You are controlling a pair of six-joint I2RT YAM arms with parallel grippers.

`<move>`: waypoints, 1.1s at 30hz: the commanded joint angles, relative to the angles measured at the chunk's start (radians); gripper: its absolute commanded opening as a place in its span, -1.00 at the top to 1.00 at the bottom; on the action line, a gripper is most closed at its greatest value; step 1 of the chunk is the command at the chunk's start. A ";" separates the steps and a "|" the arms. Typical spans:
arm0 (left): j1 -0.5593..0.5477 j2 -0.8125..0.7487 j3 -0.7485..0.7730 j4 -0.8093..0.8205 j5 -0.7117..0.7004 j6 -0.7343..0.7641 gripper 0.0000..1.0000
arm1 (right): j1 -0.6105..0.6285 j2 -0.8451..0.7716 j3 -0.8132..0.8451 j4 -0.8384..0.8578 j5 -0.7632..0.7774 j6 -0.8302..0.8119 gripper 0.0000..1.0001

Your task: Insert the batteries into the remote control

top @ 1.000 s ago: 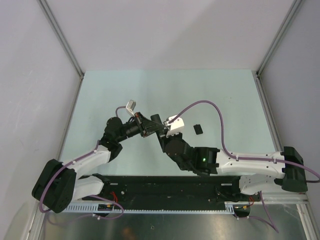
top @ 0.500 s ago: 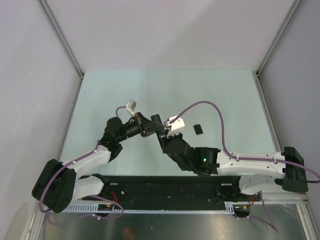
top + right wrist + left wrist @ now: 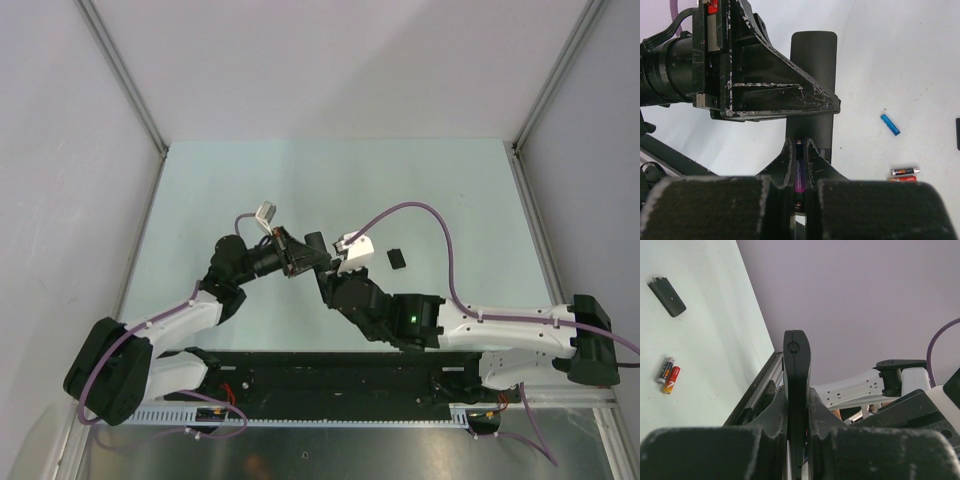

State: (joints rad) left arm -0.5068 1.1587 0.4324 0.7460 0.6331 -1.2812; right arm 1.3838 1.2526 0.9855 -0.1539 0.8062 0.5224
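Observation:
My left gripper point(image 3: 796, 392) is shut on the black remote control point(image 3: 796, 360), held edge-on above the table; the remote also shows in the top view point(image 3: 317, 241). In the right wrist view the remote point(image 3: 813, 65) runs under the left gripper point(image 3: 765, 95), its open battery bay facing me. My right gripper point(image 3: 799, 145) is shut on a purple-blue battery point(image 3: 799, 172), held lengthwise over the bay. A blue battery point(image 3: 889, 124) lies loose on the table. A red-orange battery point(image 3: 902, 178) and a dark one point(image 3: 904, 171) lie side by side near it.
The remote's black battery cover point(image 3: 396, 258) lies on the table right of the grippers, also in the left wrist view point(image 3: 667, 297). Both arms meet at the table's middle point(image 3: 310, 255). A purple cable point(image 3: 420, 215) loops above the right arm.
Both grippers and the remote have shifted very slightly to the right. The grips are unchanged.

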 commanded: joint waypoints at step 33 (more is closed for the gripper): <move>-0.010 -0.011 0.045 0.121 -0.075 0.102 0.99 | -0.020 -0.042 0.033 -0.145 -0.104 0.131 1.00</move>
State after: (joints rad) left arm -0.5179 1.1576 0.4324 0.7460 0.6304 -1.1847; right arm 1.3506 1.2327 0.9901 -0.2310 0.7429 0.6411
